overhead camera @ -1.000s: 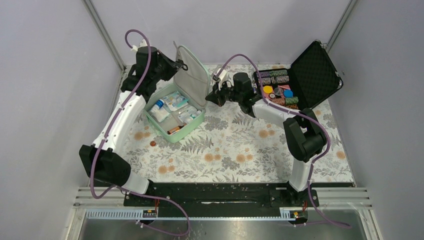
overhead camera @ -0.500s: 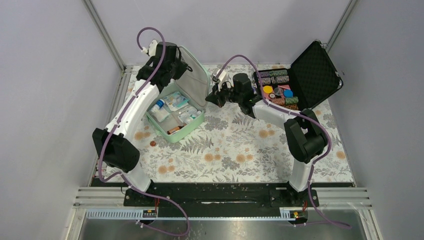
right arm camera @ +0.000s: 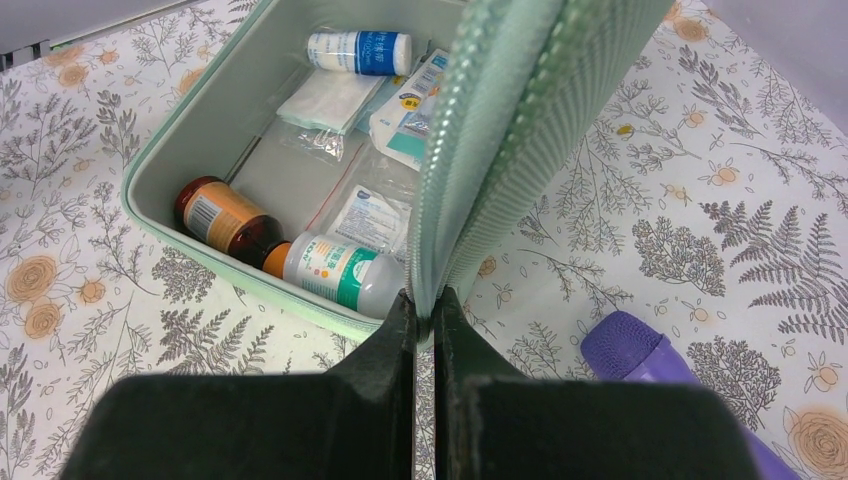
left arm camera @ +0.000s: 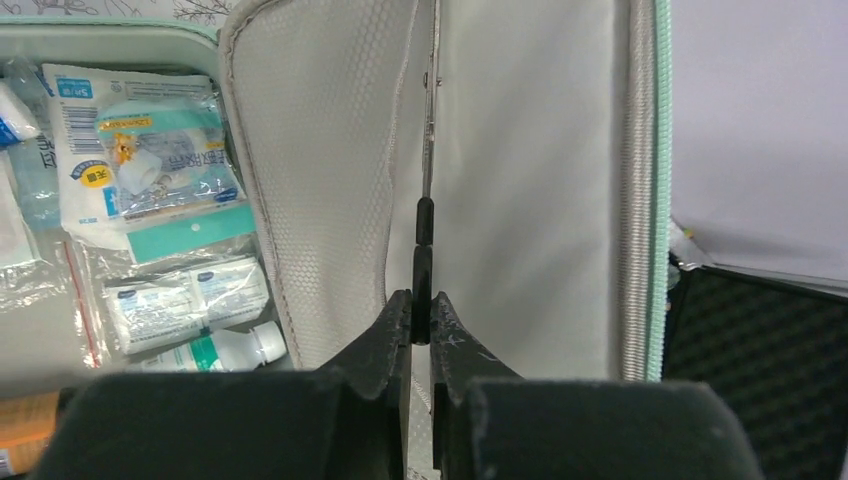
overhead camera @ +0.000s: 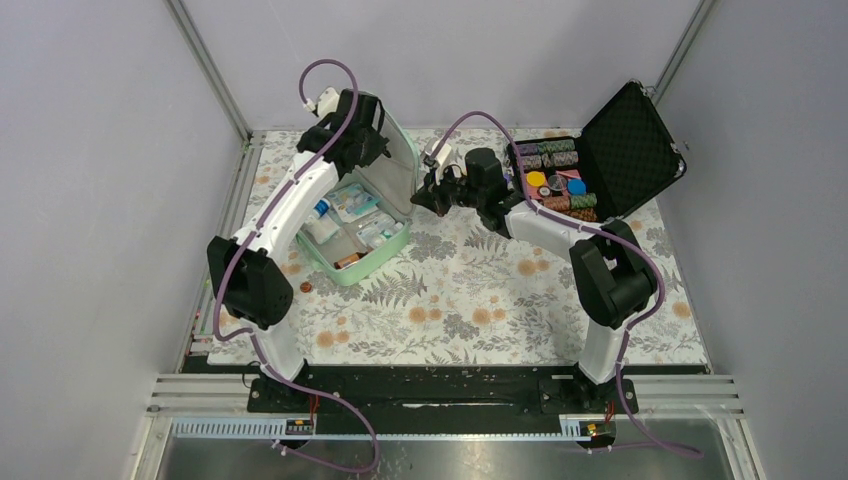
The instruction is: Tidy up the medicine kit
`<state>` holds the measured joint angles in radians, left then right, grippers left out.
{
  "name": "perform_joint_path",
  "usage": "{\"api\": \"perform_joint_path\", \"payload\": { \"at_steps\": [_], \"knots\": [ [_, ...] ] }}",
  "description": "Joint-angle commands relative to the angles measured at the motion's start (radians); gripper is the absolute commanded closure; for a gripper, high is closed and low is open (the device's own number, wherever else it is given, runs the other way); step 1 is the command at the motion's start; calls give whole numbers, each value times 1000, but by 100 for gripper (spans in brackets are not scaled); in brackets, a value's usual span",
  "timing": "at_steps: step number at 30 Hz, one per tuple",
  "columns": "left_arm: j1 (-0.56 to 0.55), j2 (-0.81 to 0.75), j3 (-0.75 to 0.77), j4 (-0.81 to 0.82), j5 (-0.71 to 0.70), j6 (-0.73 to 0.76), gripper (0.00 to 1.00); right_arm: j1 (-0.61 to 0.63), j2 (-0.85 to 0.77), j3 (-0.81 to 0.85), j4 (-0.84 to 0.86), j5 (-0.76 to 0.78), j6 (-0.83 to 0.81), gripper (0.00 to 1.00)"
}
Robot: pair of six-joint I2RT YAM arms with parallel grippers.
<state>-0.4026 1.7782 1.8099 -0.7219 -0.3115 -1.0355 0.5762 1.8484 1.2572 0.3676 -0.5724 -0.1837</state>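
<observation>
Left claw (left arm camera: 421, 302) farther over medicine kit (left arm camera: 520, 150)

Both arms are the same build tbh: the left arm (overhead camera: 285, 205) and right arm (overhead camera: 545, 225) have smooth white shells on the long links and chunky matte black housings at the joints. They bolt onto a black base rail (overhead camera: 430, 385). A purple cable (overhead camera: 325, 63) runs up each one from the rail, and at the end farthest from the rail there's a small white plug (overhead camera: 327, 100). The left gripper (left arm camera: 421, 310) and right gripper (right arm camera: 423, 305) are all black, with wedge-shaped fingers tapering to thin tips. The left one's fingers (left arm camera: 460, 350) show faint pale scuffs.
</observation>
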Motion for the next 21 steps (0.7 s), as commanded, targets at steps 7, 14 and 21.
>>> {"api": "perform_joint_path", "payload": {
  "at_steps": [7,14,21],
  "knots": [
    [-15,-15,83,115,60,247,49,23,-15,15,-32,-4,-1,100],
    [84,-93,115,246,158,469,46,24,-20,14,-53,0,3,100],
    [228,-352,-189,375,519,910,32,23,-20,5,-56,9,3,100]
  ]
}}
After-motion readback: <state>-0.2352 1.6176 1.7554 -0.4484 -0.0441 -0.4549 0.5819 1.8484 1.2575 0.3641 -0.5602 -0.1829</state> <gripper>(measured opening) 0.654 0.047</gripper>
